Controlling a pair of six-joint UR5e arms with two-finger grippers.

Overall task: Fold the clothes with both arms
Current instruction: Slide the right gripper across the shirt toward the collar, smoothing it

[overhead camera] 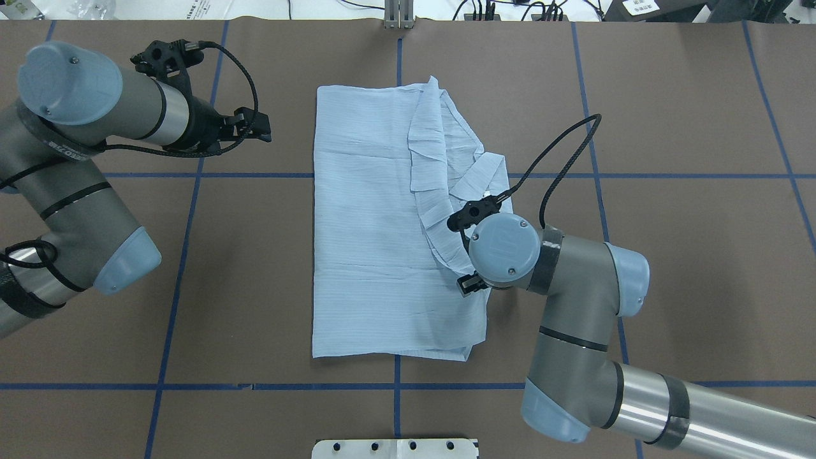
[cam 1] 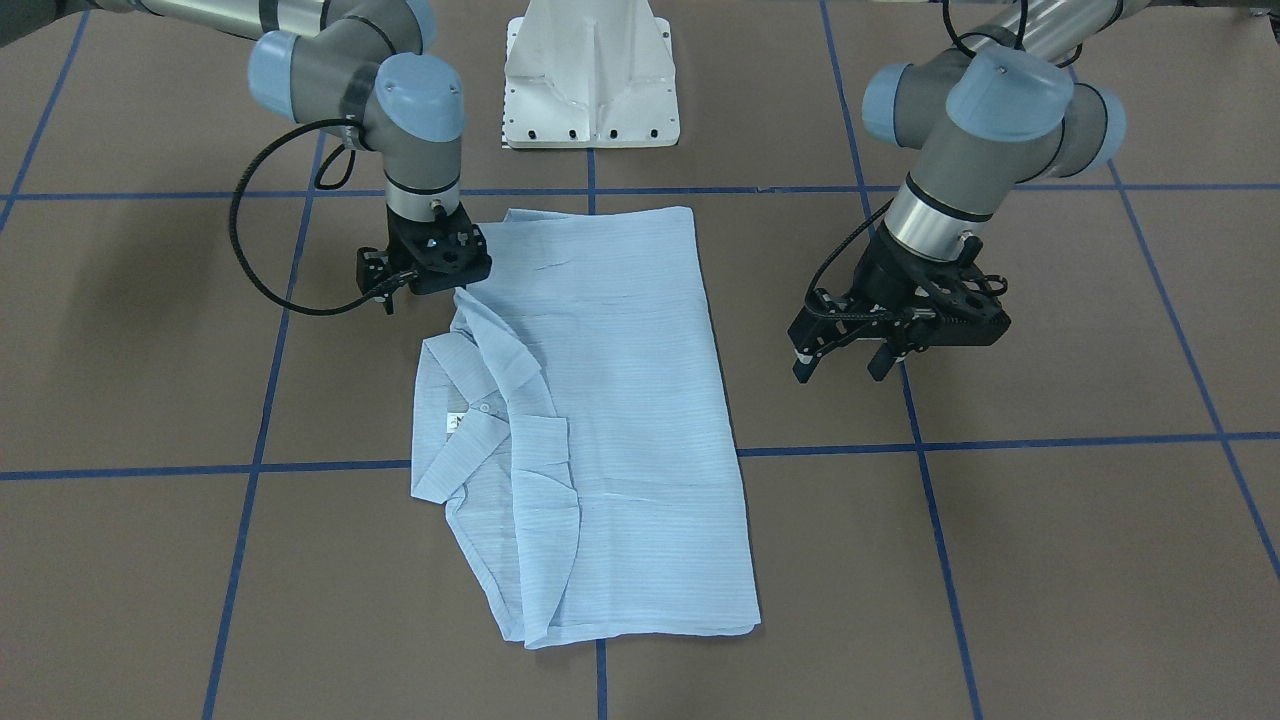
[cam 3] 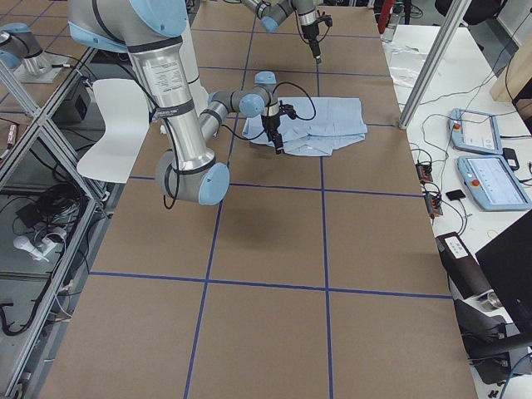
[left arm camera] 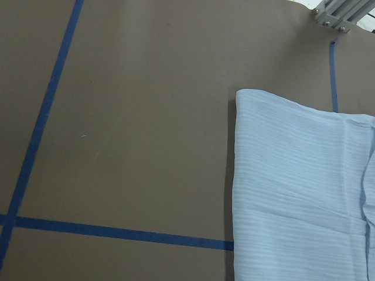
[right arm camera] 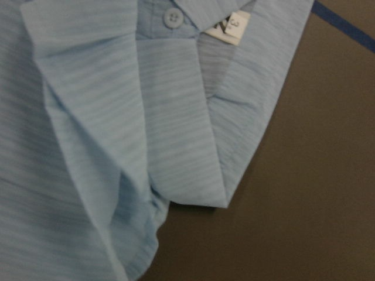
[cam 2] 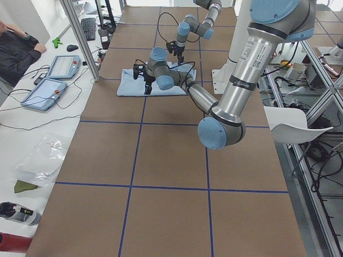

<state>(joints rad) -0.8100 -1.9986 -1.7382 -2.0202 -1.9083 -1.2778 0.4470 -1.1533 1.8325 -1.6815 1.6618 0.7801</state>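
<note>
Where the shirt (cam 1: 640,400) lies: in the middle of the brown table (cam 1: 1000,560), flat and folded to a long rectangle. Its long side runs from the near end, by the white pedestal base (cam 1: 590,80), to the far end.
Folds: both sides are turned in over the front, and the layers pile up along the right edge.
Collar (cam 1: 500,365): it is at the right edge of the shirt and lies open and a little crumpled. The small white neck label (right arm camera: 228,26) shows inside it, with a white button (right arm camera: 173,17) just beside the label.
Left arm (cam 1: 980,130): it reaches over the bare table on the left of the shirt.
Left gripper (cam 1: 840,366): it hangs above the table, apart from the left edge of the shirt. Its two black fingers are spread and nothing is between them. Its wrist camera looks at the far left corner of the shirt.
Right arm (cam 1: 400,110): it bends down to the right edge of the shirt.
Right gripper (cam 1: 428,270): it points straight down, low over the cloth just on the near side of the collar. Its fingers are spread, but I cannot tell if they touch the cloth.
Table marks: blue tape lines (cam 1: 1000,440) divide the table in squares, and two lines pass under the shirt.
</note>
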